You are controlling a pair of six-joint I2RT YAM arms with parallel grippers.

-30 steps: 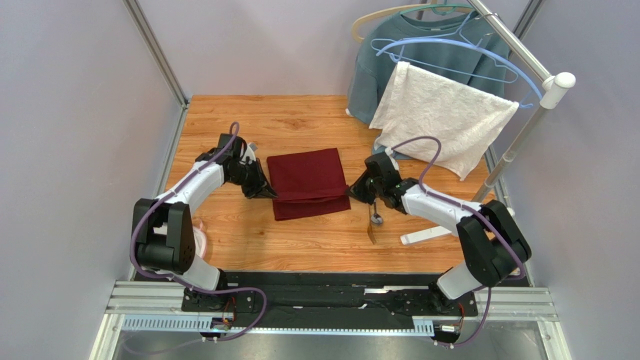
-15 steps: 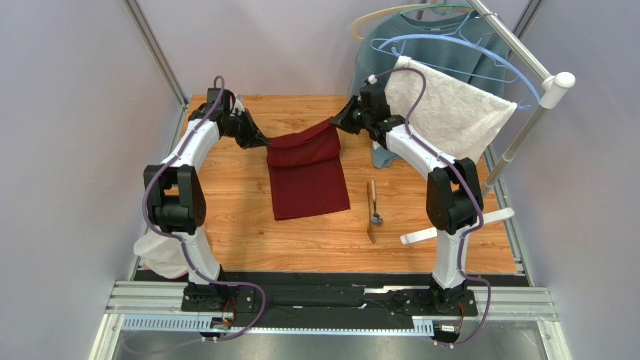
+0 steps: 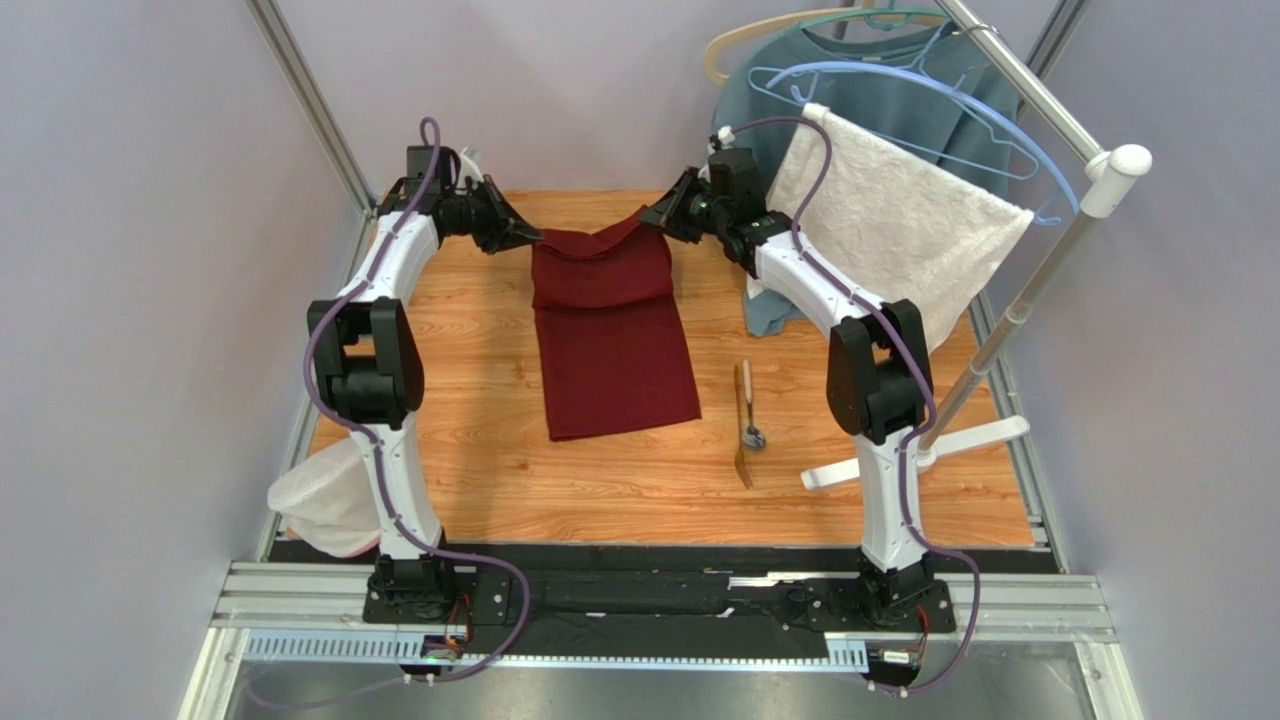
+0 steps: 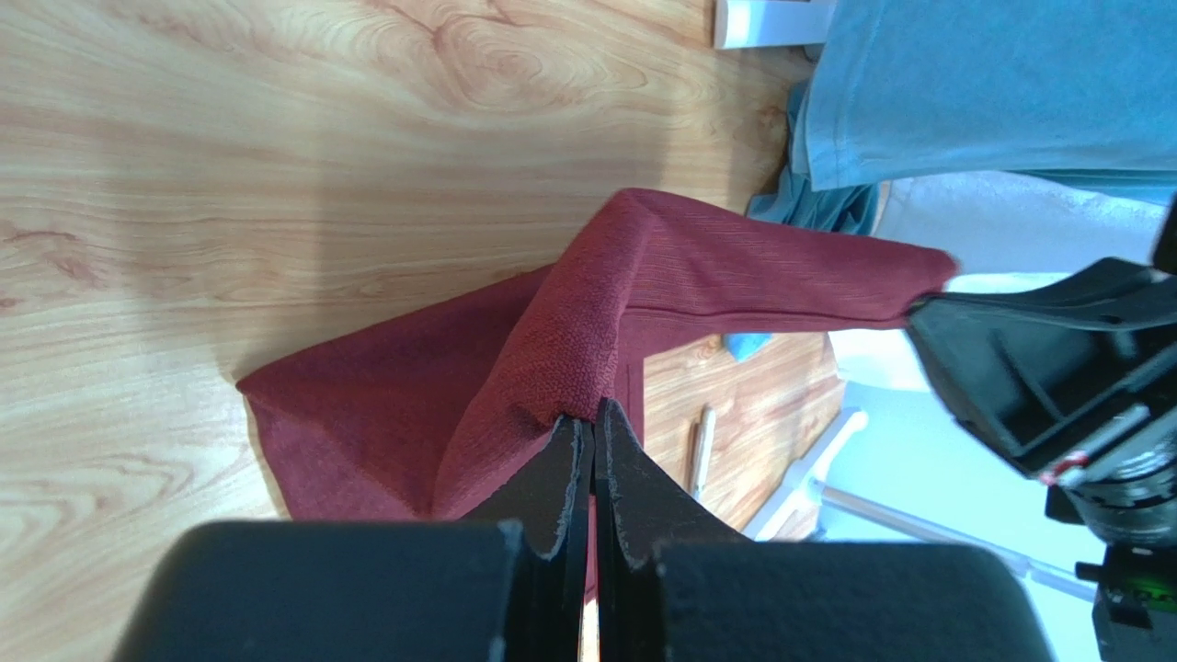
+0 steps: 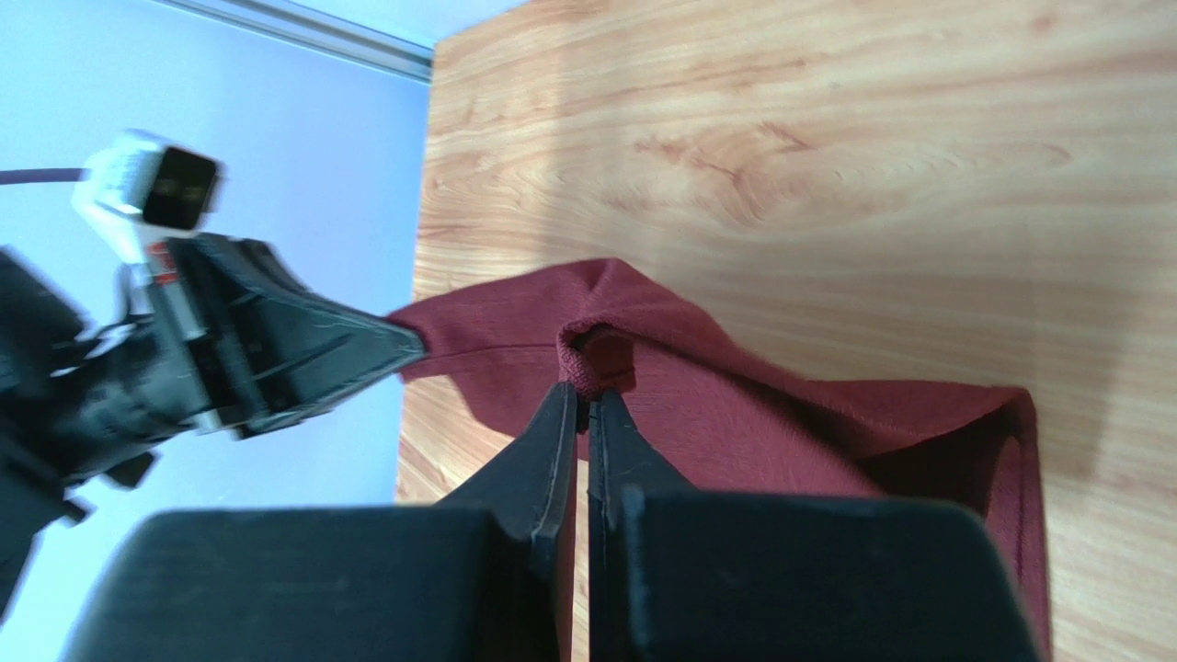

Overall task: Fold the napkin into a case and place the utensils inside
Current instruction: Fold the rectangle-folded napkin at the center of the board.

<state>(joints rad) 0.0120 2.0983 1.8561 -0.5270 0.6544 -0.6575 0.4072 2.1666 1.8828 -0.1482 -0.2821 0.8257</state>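
1. Napkin, top view: a plain maroon cloth folded to an oblong lies flat on the wood-grain table, between the left arm and the right arm. Its upper layer is raised at the far end and sags in the middle. The left jaws are clenched on the far-left corner and the right jaws on the far-right corner. The utensils, a slim golden-brown piece and a silver spoon, lie close together on the table to the right of the napkin, apart from it. Behind the right arm a white textured towel and a grey-blue sweatshirt hang on a rack. The arm covers part of the towel's left edge.
2. Left wrist view: the left jaws, pressed together with no gap, pinch a fold of the napkin, whose fine weave shows here. The cloth runs taut to the black right jaws at the right, where its corner disappears between them. The sweatshirt is cut off at the top edge.
3. Right wrist view: the right jaws are closed tight on a bunched corner of the napkin. The opposite corner is gripped by the left jaws at the left, which look blurred. The nearest part of the cloth is hidden behind the black jaw bodies.
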